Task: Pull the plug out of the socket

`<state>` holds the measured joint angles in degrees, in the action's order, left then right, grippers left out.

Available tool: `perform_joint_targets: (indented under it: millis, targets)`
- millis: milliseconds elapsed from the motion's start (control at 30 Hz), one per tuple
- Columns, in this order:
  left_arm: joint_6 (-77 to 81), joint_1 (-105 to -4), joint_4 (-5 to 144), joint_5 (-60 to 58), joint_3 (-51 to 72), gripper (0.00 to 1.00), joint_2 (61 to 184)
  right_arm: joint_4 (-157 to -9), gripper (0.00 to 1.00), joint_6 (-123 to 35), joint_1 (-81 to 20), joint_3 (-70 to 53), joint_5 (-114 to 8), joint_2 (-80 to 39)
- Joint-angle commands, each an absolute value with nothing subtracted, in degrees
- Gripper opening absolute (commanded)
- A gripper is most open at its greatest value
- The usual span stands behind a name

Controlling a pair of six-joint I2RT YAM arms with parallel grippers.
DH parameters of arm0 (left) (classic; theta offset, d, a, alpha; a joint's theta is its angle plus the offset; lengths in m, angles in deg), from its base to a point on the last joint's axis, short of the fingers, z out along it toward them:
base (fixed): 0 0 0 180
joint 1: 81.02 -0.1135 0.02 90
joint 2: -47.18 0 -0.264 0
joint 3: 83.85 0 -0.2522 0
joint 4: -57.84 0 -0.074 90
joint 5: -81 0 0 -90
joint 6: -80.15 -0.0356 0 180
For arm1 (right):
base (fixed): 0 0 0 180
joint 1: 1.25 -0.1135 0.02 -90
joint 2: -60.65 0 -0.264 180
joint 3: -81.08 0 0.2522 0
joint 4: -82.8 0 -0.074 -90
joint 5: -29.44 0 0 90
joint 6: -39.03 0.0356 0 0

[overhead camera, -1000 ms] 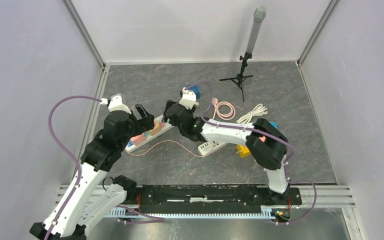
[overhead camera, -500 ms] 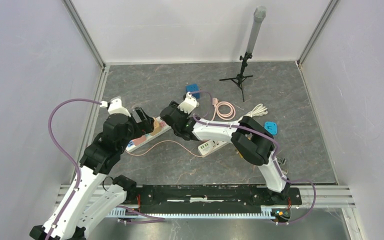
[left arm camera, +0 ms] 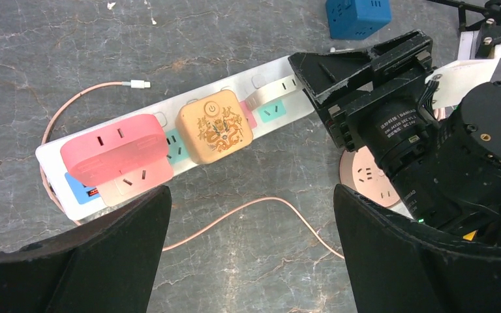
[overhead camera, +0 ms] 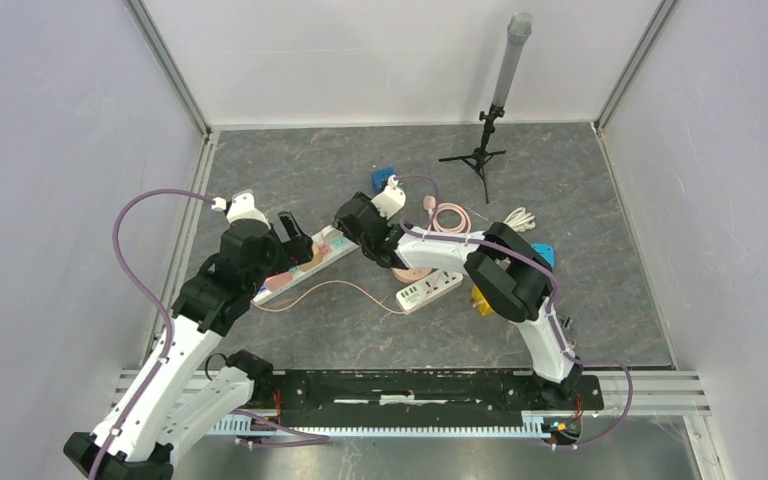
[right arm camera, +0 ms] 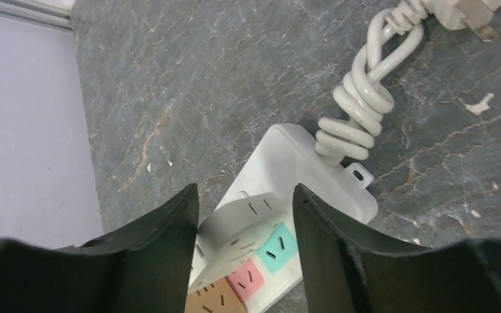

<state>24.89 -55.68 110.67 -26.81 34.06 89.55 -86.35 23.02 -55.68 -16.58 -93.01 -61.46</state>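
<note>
1. Checking the hold comes first: your right gripper has its fingers partly closed around the white plug. Only the finger on the left of the view looks to be touching it, and nothing else lies between them.
2. Note where the plug sits: between those fingers, seated in the end socket of the power strip. The coiled cord lies just beyond the fingertips.
3. Squeeze until you see no gap on either side, so the fingers do not slide off the smooth shell.
4. Pull straight back along the fingers, away from the strip's face; a sideways tug probably jams the pins.
5. Expect the strip to lift with the plug, since nothing holds it down. Your left gripper hangs wide open and empty, with the strip just past its fingertips.
6. Bring those open fingers down onto the strip near the gold adapter or the pink adapter. Keep them well clear of the right fingers, and press before you pull.
7. Ease off and reset the grip if the strip rises with the plug.
</note>
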Motion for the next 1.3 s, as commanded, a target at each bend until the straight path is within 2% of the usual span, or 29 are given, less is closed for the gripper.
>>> perform_joint_targets:
  millis: [0, 100, 200, 300, 400, 600, 700, 800, 1033, 1167, 1267]
  targets:
    - [27.00, -55.88, 108.69, -28.80, 34.26, 1.00, 89.89, -89.03, 0.56, 23.16, -55.48, -15.60, -89.40, -61.82]
    - [26.38, -55.82, 108.62, -27.51, 33.93, 1.00, 90.84, -91.72, 0.44, 23.14, -55.53, -11.15, -88.20, -58.99]
    - [25.06, -55.88, 107.58, -23.62, 33.40, 1.00, 93.56, -93.71, 0.25, 22.72, -55.33, -6.66, -88.63, -55.87]
    - [24.62, -55.88, 107.46, -20.41, 32.15, 1.00, 97.91, -93.20, 0.17, 22.14, -54.87, -4.77, -89.02, -53.81]
    - [24.40, -55.86, 107.54, -19.25, 31.18, 1.00, 100.43, -95.06, 0.20, 21.78, -54.27, -2.97, -87.05, -52.74]
    - [24.66, -55.88, 108.21, -20.89, 30.47, 1.00, 99.98, -98.02, 0.66, 18.67, -54.29, -4.61, -81.92, -53.57]
    - [24.92, -55.88, 108.23, -21.48, 31.01, 1.00, 99.23, -99.21, 0.73, 19.89, -54.25, -3.19, -81.25, -52.94]
    - [25.20, -55.88, 108.13, -21.80, 31.39, 1.00, 99.25, -101.60, 0.72, 22.65, -54.29, -1.30, -79.21, -53.06]
    - [25.46, -55.88, 107.16, -22.11, 29.45, 1.00, 101.98, -106.53, 0.58, 28.08, -54.83, 0.78, -75.31, -54.61]
    - [24.27, -56.05, 108.82, -26.14, 26.51, 1.00, 103.45, -106.86, 0.50, 28.85, -54.62, 0.37, -75.19, -55.69]
    - [24.09, -56.06, 108.93, -24.22, 25.00, 1.00, 104.50, -107.72, 0.32, 29.81, -54.30, 1.53, -75.57, -55.60]
